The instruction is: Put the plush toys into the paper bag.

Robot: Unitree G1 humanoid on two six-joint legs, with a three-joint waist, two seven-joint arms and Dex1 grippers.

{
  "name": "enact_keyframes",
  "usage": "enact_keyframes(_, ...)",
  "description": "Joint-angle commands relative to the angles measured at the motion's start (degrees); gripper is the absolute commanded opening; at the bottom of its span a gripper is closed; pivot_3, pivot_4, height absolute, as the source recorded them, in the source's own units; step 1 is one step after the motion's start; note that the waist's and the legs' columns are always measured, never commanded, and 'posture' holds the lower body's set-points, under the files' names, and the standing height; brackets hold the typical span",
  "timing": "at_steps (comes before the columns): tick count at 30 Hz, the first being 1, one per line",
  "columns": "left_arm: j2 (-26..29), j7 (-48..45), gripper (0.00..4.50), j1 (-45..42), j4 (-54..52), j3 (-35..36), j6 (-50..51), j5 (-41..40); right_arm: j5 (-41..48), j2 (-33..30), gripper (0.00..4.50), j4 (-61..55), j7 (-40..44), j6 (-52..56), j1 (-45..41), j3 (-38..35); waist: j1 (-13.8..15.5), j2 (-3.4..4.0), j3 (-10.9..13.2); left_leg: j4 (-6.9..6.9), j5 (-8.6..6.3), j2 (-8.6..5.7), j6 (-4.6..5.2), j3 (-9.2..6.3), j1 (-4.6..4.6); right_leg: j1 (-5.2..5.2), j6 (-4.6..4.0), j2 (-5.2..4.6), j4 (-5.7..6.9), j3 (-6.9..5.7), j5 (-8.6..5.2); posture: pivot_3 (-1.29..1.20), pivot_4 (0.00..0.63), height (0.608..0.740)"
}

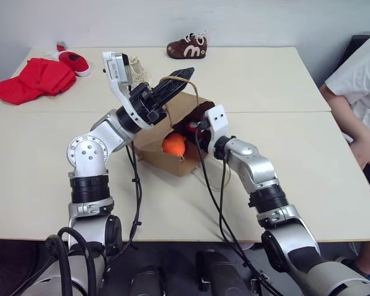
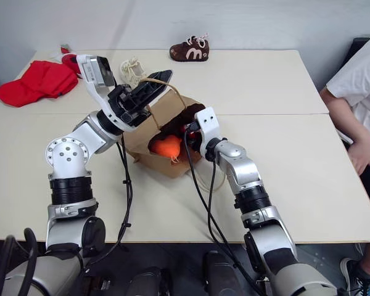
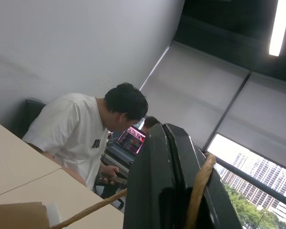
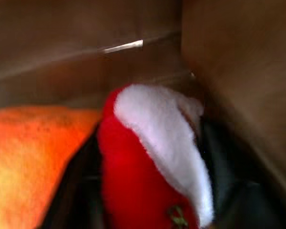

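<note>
The brown paper bag [image 1: 171,163] lies tipped on the table with its mouth toward me. My left gripper [image 1: 186,74] is shut on one of its loop handles [image 3: 200,186] and holds that side raised. Inside the mouth sits the orange plush toy [image 1: 173,144]. Beside it is the red plush toy [image 4: 133,191] with its white patch. My right gripper [image 4: 150,157] reaches into the bag, and its black fingers [image 4: 74,186] stand wide on either side of the red toy. The bag's walls hide my right fingertips in the eye views.
A brown shoe [image 1: 187,47] stands at the table's far edge, a cream shoe [image 1: 137,68] just behind the bag. At the far left lie a red cloth [image 1: 37,80] and a red shoe [image 1: 74,61]. A person in a white shirt [image 1: 357,80] sits at the right edge.
</note>
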Motion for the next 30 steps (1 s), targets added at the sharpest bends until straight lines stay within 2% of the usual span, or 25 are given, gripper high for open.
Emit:
enact_keyframes(1, -0.6, 0.1, 0.00, -0.6, -1.1, 1.0, -1.4, -1.4, 2.7, 0.1, 3.65, -8.4, 5.0, 1.8, 2.0, 0.7, 0.0, 0.00, 0.0, 0.00, 0.00, 0.01, 0.00, -0.01, 0.00, 0.00, 0.00, 0.00, 0.01, -0.01, 0.00, 0.00, 0.150, 0.740)
enact_keyframes(3, -0.8, 0.5, 0.00, -0.9, -0.6, 1.2, -2.2, -1.1, 9.7, -1.3, 4.31, -16.4, 9.6, 10.0, 4.3, -0.9, 0.0, 0.00, 0.0, 0.00, 0.00, 0.02, 0.00, -0.03, -0.02, 0.00, 0.00, 0.00, 0.01, -0.03, 0.00, 0.00, 0.150, 0.740)
enact_keyframes(4, -0.9, 0.7, 0.00, -1.0, -0.3, 1.4, -2.5, -0.9, 14.4, -2.5, 4.45, -20.8, 12.1, 15.3, 5.4, -2.0, 0.1, 0.00, 0.0, 0.02, 0.00, 0.02, 0.00, -0.04, -0.03, 0.00, 0.00, 0.00, 0.02, -0.04, 0.00, 0.00, 0.150, 0.740)
enact_keyframes(7, -0.8, 0.8, 0.00, -1.0, 0.3, 1.6, -3.1, -0.7, 21.4, -8.3, 4.45, -29.6, 15.0, 25.2, 8.0, -4.9, 0.3, 0.00, 0.0, 0.12, 0.00, 0.02, 0.00, -0.16, -0.15, 0.00, 0.00, -0.03, 0.02, -0.13, 0.00, 0.00, 0.150, 0.740)
enact_keyframes(14, -0.8, 1.2, 0.00, -0.4, -0.1, 1.9, -4.3, -0.5, 37.3, -21.2, 4.45, -38.1, 20.0, 35.4, 19.1, -19.8, 1.7, -0.01, 0.0, 0.46, -0.03, -0.06, 0.04, -0.57, -0.44, 0.04, 0.01, -0.08, -0.28, -0.45, 0.01, 0.00, 0.150, 0.740)
enact_keyframes(16, -0.8, 1.3, 0.00, -0.2, -0.4, 2.0, -4.2, -0.8, 39.2, -25.1, 4.45, -37.2, 19.0, 40.0, 22.6, -22.1, 2.0, -0.02, 0.0, 0.50, -0.03, -0.07, 0.05, -0.57, -0.45, 0.04, 0.02, -0.07, -0.28, -0.45, 0.01, 0.00, 0.150, 0.740)
enact_keyframes(18, -0.8, 1.4, 0.00, 0.1, -0.9, 1.9, -4.0, -1.0, 37.0, -27.9, 4.45, -36.2, 18.2, 41.3, 25.6, -20.3, 2.0, -0.02, 0.0, 0.51, -0.03, -0.07, 0.05, -0.57, -0.45, 0.04, 0.02, -0.07, -0.28, -0.44, 0.01, 0.00, 0.150, 0.740)
enact_keyframes(20, -0.9, 1.3, 0.00, 0.4, -1.1, 1.7, -3.9, -0.9, 34.9, -27.6, 4.45, -34.8, 16.6, 41.5, 26.4, -17.2, 1.7, -0.02, 0.0, 0.51, -0.03, -0.06, 0.05, -0.55, -0.43, 0.05, 0.02, -0.03, -0.26, -0.39, 0.01, 0.00, 0.150, 0.740)
enact_keyframes(22, -1.1, 1.3, 0.00, 0.3, -1.0, 1.5, -3.9, -0.7, 34.3, -24.5, 4.45, -31.9, 11.5, 46.3, 24.4, -15.1, 1.3, -0.03, 0.0, 0.50, -0.02, -0.04, 0.03, -0.52, -0.38, 0.05, 0.02, 0.02, -0.19, -0.33, 0.01, 0.00, 0.150, 0.740)
enact_keyframes(25, -1.1, 1.1, 0.00, -0.4, -0.3, 1.1, -4.0, -0.4, 33.5, -19.7, 4.45, -30.1, 9.4, 46.7, 21.6, -12.1, 0.9, -0.05, 0.0, 0.53, -0.01, -0.03, 0.00, -0.50, -0.33, 0.03, 0.01, 0.03, -0.08, -0.28, 0.01, 0.00, 0.150, 0.740)
enact_keyframes(27, -1.0, 1.0, 0.00, -0.6, -0.2, 1.0, -4.1, -0.3, 35.8, -15.8, 4.08, -30.1, 7.8, 47.7, 20.0, -13.7, 1.0, -0.06, 0.0, 0.54, 0.00, -0.02, -0.01, -0.55, -0.35, 0.03, 0.01, 0.04, -0.09, -0.32, 0.00, 0.00, 0.150, 0.740)
enact_keyframes(30, -0.6, 1.1, 0.00, -0.8, -0.1, 1.1, -4.2, -0.4, 38.1, -14.3, 3.17, -32.7, 8.1, 49.9, 19.6, -14.0, 1.2, -0.03, 0.0, 0.52, 0.00, -0.03, -0.01, -0.58, -0.42, 0.00, 0.00, 0.02, -0.14, -0.35, 0.00, 0.00, 0.150, 0.740)
